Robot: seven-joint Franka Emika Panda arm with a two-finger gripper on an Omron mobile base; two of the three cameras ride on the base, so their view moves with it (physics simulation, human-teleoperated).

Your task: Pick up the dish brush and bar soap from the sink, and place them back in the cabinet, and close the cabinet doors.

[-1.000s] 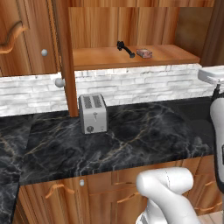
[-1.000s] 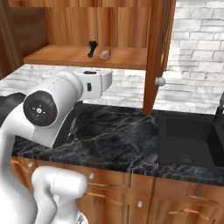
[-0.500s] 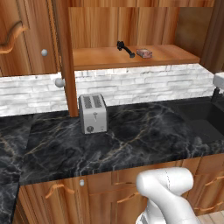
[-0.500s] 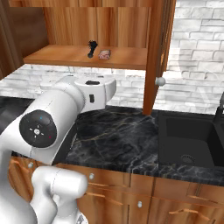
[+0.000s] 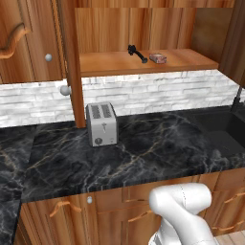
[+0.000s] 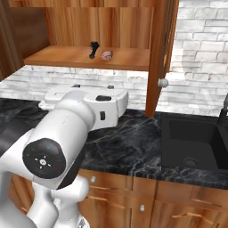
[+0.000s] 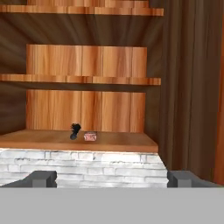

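**Both items on the cabinet shelf; doors not yet closed**

Status: the dish brush (image 5: pixel 137 52) and the bar soap (image 5: pixel 158 58) lie on the lowest shelf (image 5: pixel 143 63) of the cabinet (image 6: pixel 95 20). They sit just beside each other, brush to the left of the soap as seen from the left base view. In the hand view the brush (image 7: pixel 75 131) and soap (image 7: pixel 90 136) sit near the middle of the shelf board, apart but close. The brush head points toward the back wall; whether the two touch I cannot tell.

Sink: the basin of the sink (image 6: pixel 196 142) in the right base view holds only its round drain. Judged from this, the pick-and-place steps look done.

Cabinet doors: open. The left door (image 5: pixel 69 57) stands edge-on in the left base view, knob facing the room. The right door (image 6: pixel 160 53) is swung out edge-on in the right base view, also showing its knob. Neither is near shut.

Gripper (image 7: pixel 112 178): open wide, empty, tips well apart at the bottom of the hand view, facing the cabinet interior from some way back.

Other: toaster (image 5: pixel 101 123) stands on the black marble countertop (image 5: pixel 143 153) below the shelf, clear of the doors' swing as far as I can judge.

Remaining: close both doors. That likely means pushing each door panel or knob from the outside.
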